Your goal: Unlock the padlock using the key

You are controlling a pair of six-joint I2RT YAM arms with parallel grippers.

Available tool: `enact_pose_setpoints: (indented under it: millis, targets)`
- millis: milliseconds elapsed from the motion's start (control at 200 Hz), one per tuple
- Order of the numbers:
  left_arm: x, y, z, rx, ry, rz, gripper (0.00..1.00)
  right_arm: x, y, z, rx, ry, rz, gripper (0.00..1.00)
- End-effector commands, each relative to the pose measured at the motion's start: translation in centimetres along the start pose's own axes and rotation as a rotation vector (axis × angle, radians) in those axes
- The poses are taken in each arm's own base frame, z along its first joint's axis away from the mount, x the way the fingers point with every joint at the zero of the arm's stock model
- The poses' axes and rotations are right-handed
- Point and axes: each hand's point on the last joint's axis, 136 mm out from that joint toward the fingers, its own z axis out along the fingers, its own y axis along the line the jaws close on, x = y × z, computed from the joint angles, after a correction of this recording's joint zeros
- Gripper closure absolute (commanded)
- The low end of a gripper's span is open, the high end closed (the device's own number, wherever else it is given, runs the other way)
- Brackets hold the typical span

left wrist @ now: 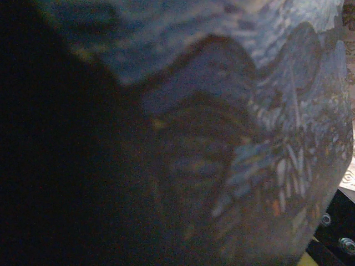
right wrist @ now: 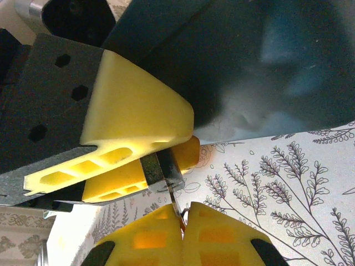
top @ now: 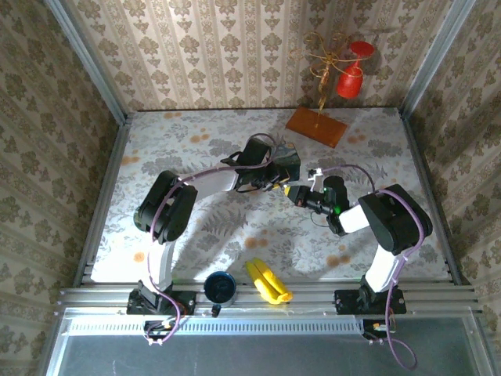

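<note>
Near edge of the bench [top: 156, 149], middle: a dark blue mug [top: 221, 287], and just right of it a yellow banana [top: 268, 283]. Both lie apart from the arms' working ends.

Centre of the bench: the two arms meet tip to tip. The right pincer [right wrist: 183, 221] is clenched, its yellow fingers [right wrist: 222, 238] pressed together on the key [right wrist: 176, 204], a thin metal blade that juts out toward the lock. The key's tip touches the underside of the padlock [right wrist: 163, 169], a small silver block. How far it has entered cannot be told.

The padlock sits between the yellow fingers of the left pincer [right wrist: 191, 138], which is clamped on it from both sides and holds it above the leaf-printed cloth. Directly behind the lock and against the left pincer stands the blue painting-printed box [top: 290, 163]. In the left wrist view its dark printed face is very close to the lens and blurred.

Back edge of the bench, just right of the middle, well apart from the arms: a brown wooden base [top: 315, 126] carrying a thin gold wire stand [top: 322, 70], from which two red cups [top: 350, 81] hang.
</note>
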Motion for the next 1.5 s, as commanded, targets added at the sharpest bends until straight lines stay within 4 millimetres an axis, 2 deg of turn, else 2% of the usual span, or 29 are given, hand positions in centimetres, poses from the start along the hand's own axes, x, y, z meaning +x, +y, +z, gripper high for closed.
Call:
enact_pose_setpoints:
  millis: [0, 140, 305, 455, 655, 865, 1115, 1261, 1331, 1341, 1386, 1496]
  targets:
    - [9.7, 1.5, 2.2, -0.031, 0.324, -0.014, 1.00, -7.2, 7.8, 0.6, -0.220, -0.171, -0.179, 1.00]
    - [10.2, 0.9, 2.1, -0.009, 0.346, -0.008, 1.00, -7.2, 7.8, 1.6, -0.189, -0.144, -0.172, 1.00]
    - [9.9, 0.9, 1.8, -0.003, 0.332, -0.012, 1.00, -7.2, 7.0, 1.4, -0.116, -0.133, -0.170, 1.00]
    - [8.7, 1.3, 1.7, 0.015, 0.297, -0.055, 1.00, -5.9, 5.5, 0.3, -0.018, -0.083, -0.180, 0.99]
    - [6.9, 1.8, 1.5, 0.003, 0.224, -0.079, 1.00, -3.8, 2.9, -1.1, 0.114, -0.025, -0.173, 0.90]
    - [6.2, 2.2, 1.6, 0.002, 0.202, -0.102, 1.00, -2.1, 1.3, -1.6, 0.165, 0.017, -0.146, 0.66]
    - [5.2, 2.6, 1.3, 0.000, 0.168, -0.119, 1.00, -0.8, 0.4, -2.8, 0.192, 0.025, -0.126, 0.56]
    - [4.9, 2.6, 1.3, -0.005, 0.160, -0.119, 1.00, -0.7, 1.6, -3.9, 0.159, 0.013, -0.131, 0.55]
    - [4.8, 2.7, 1.4, -0.005, 0.160, -0.121, 1.00, -0.3, 1.0, -4.5, 0.204, 0.025, -0.120, 0.55]
    - [4.8, 2.6, 1.4, -0.005, 0.159, -0.121, 1.00, -0.7, 1.4, -4.8, 0.198, 0.011, -0.128, 0.55]
    - [4.8, 2.6, 1.3, -0.003, 0.159, -0.120, 1.00, -0.8, 1.2, -5.4, 0.222, 0.003, -0.132, 0.56]
    - [4.7, 2.3, 1.2, 0.002, 0.157, -0.116, 1.00, -0.5, 0.6, -6.3, 0.255, -0.012, -0.122, 0.62]
